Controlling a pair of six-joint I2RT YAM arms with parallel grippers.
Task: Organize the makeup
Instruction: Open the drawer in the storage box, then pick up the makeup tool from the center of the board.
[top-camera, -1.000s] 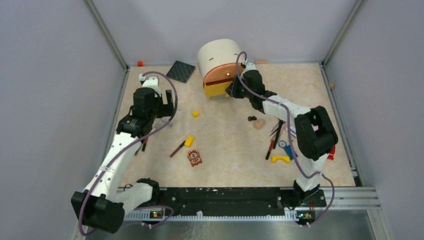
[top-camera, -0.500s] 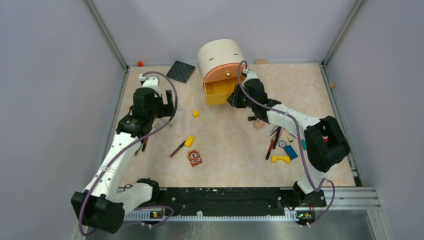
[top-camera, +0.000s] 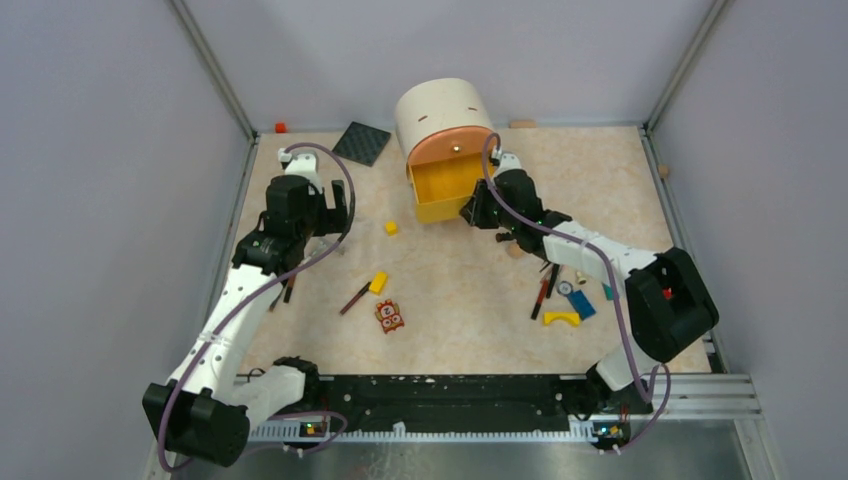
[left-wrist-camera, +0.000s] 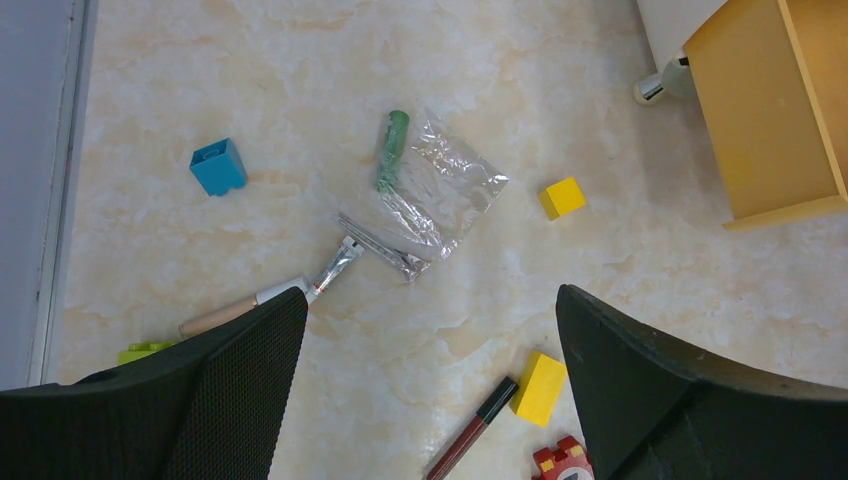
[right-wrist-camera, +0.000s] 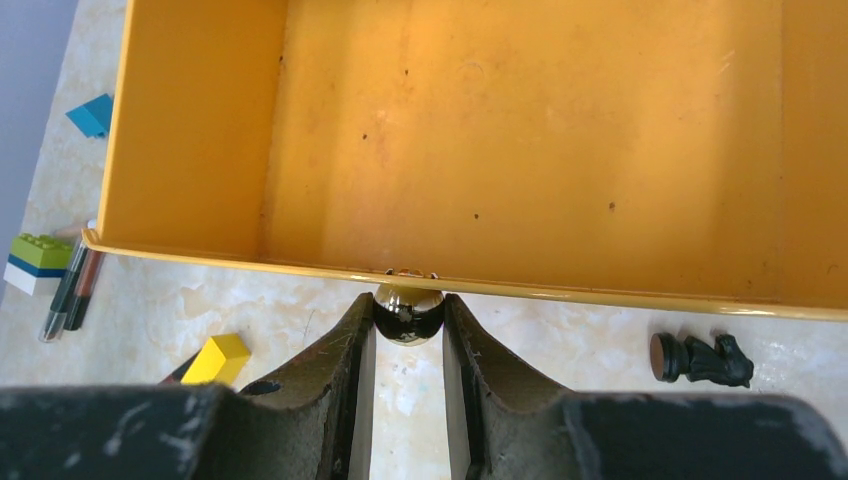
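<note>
The right fingers (right-wrist-camera: 360, 335) pinch the shiny knob (right-wrist-camera: 408, 312) of the drawer (right-wrist-camera: 500, 130). Pull too far and it could fall out. The left fingers (left-wrist-camera: 230, 390) are spread wide.

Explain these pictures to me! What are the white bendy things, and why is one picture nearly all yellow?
They are two robot arms bolted to a table. One camera looks down from above. Each arm also carries a small camera on its wrist, so you see its own black fingers. The yellow picture comes from the right wrist: the right gripper pinches the shiny knob of an open yellow drawer, with nothing inside as far as shows. The left gripper is wide open and holds nothing. Below it lie a green tube, a clear wrapper and a yellow block. A red pencil lies nearby.
</note>
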